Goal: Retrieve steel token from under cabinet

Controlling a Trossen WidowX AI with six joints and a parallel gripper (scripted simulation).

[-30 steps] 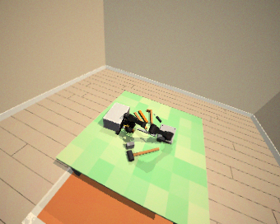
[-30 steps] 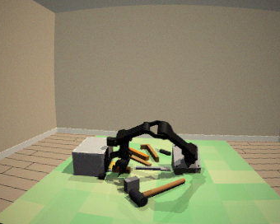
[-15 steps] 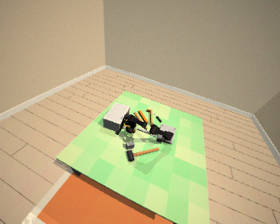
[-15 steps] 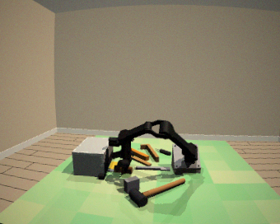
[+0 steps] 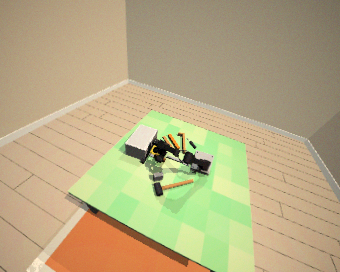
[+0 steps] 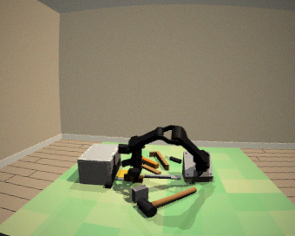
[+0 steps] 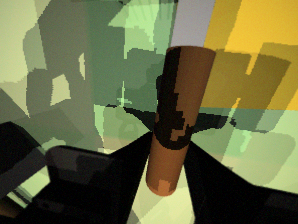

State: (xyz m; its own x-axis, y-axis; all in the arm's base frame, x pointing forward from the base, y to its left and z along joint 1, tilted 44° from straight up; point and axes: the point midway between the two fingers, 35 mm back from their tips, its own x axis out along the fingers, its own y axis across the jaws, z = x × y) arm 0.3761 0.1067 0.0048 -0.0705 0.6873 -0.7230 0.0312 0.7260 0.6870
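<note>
My gripper (image 5: 159, 157) (image 6: 132, 175) (image 7: 167, 138) is shut on a round brown handle (image 7: 199, 75), low in front of the cabinet. A flat grey blade (image 7: 193, 22) runs on from the handle in the wrist view. The yellow marked area (image 6: 121, 173) (image 7: 245, 25) lies under and beside this tool, partly shadowed. The light grey cabinet (image 5: 142, 134) (image 6: 92, 169) stands on the left of the green table (image 5: 129, 200) (image 6: 77, 208). I cannot make out the steel token in any view; the vent slots do not show clearly.
A hammer (image 5: 158, 189) (image 6: 147, 207) and a grey block (image 5: 158, 176) (image 6: 140, 193) lie toward the front. A thin metal shaft (image 6: 161, 177) lies right of the gripper. Orange-brown bars (image 5: 173, 141) (image 6: 149, 162) and a small black piece (image 5: 192, 144) (image 6: 175, 160) lie behind the arm.
</note>
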